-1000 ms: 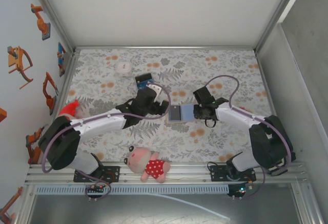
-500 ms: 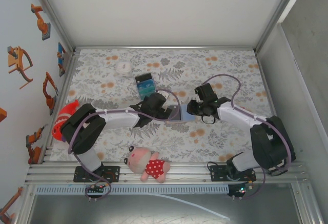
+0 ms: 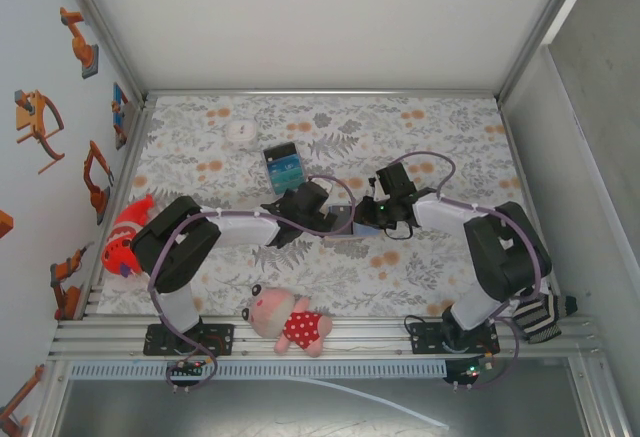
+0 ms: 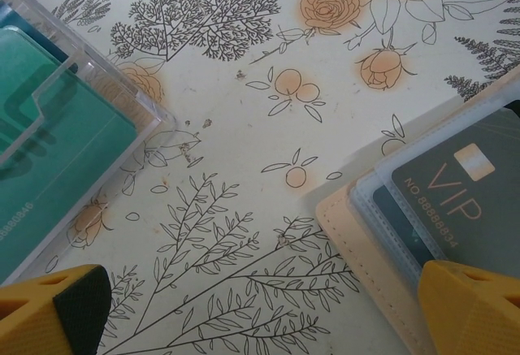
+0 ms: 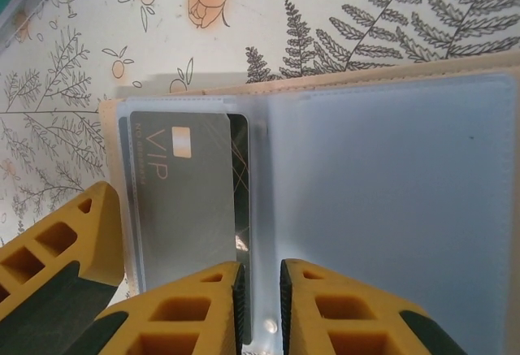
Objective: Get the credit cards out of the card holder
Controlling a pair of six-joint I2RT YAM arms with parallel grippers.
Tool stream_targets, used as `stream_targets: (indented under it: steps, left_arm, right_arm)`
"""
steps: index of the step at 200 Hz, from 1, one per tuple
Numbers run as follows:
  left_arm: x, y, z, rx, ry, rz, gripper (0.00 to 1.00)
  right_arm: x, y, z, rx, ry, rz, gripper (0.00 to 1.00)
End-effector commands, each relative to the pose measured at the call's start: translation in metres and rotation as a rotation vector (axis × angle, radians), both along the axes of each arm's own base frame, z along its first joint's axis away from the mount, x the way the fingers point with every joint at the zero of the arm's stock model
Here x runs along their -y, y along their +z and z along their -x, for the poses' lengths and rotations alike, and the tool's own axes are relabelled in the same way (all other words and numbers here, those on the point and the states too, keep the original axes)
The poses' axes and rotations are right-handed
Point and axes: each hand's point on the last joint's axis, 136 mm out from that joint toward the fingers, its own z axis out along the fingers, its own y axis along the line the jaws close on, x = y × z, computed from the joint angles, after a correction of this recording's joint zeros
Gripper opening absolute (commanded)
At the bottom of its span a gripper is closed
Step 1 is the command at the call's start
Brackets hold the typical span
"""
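The tan card holder (image 3: 350,225) lies open on the flowered cloth, blue-grey inner faces up. A grey VIP card (image 5: 183,196) sits in its left clear sleeve, with a darker card (image 5: 238,184) tucked behind it. My left gripper (image 3: 325,219) stands wide open at the holder's left edge (image 4: 366,241), one yellow finger (image 4: 471,306) over the tan border and nothing between the fingers (image 4: 260,310). My right gripper (image 5: 262,294) is over the middle fold, its pads almost together with the sleeve's edge between them. In the top view it (image 3: 367,215) covers the holder's right half.
A teal-and-blue block in a clear case (image 3: 282,165) lies just behind the left gripper, and its corner (image 4: 57,144) is close to the left finger. A pink plush toy (image 3: 288,320) lies near the front edge, a red toy (image 3: 128,229) at the left, a white disc (image 3: 239,130) at the back.
My left gripper has come down at the holder's left edge. My right gripper has shifted left onto the holder's middle, its elbow folding in.
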Motion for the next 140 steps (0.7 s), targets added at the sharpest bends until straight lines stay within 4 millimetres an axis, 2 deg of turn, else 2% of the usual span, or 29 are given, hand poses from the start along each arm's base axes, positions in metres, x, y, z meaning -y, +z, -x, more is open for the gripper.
stream_targets:
  steps: [1,140]
  left_arm:
    - [0.001,-0.001,-0.003,0.006,0.014,-0.018,0.97]
    - [-0.005,-0.011,-0.003,-0.006,0.016,-0.075,0.97]
  right_arm:
    - [-0.011,0.009,-0.011,0.004,-0.009,-0.083,0.18]
    - [-0.012,-0.013,-0.01,-0.059,-0.031,-0.128,0.15]
